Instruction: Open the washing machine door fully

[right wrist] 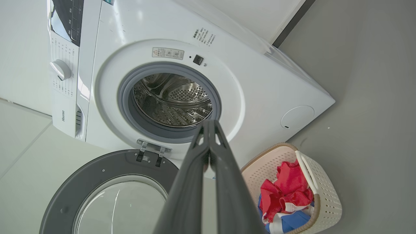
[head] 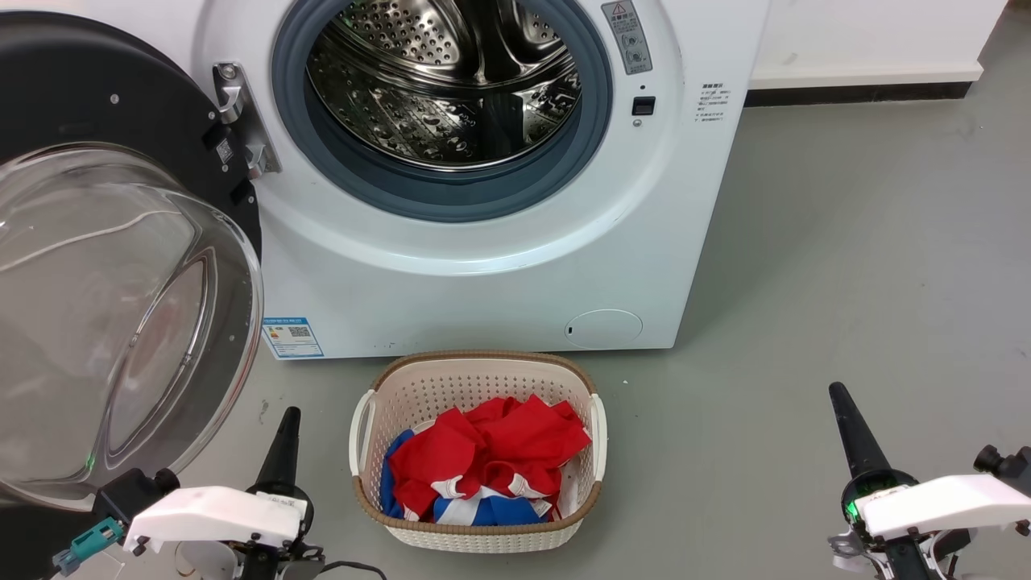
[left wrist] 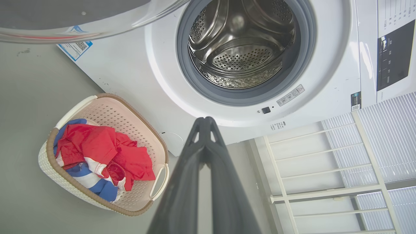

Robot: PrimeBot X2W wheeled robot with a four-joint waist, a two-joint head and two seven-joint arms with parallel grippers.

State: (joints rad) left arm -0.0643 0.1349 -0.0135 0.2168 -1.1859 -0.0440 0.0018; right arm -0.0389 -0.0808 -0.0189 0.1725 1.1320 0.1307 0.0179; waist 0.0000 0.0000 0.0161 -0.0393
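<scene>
Here, at far left, the large round washing machine door (head: 113,266), a glossy black rim around a bulging clear glass bowl, stands swung wide on its steel hinge (head: 238,121). It is well clear of the opening, with its inner face toward the camera. Just beside its lower edge, the left gripper (head: 287,423) hovers above the grey floor (head: 846,242). Its two dark fingers are pressed together with nothing between them, and the left wrist view confirms that the tips meet.

Centre: the white boxy front-loading washing machine (head: 483,274), its perforated steel drum (head: 443,80) exposed inside the blue-grey rubber gasket (head: 451,193). Below it, a cream perforated plastic basket (head: 366,419) holds red, blue and white clothes (head: 491,459).

At right, the right gripper (head: 842,403) is likewise closed and empty, well apart from machine and door.

Judgement: the door looks at or near full travel. Any final push is best made by the left gripper, with its closed fingers laid on the black rim rather than the glass, near the edge farthest from the hinge. It should follow the door's arc gently, stop when the hinge resists, and stay clear of the basket.
</scene>
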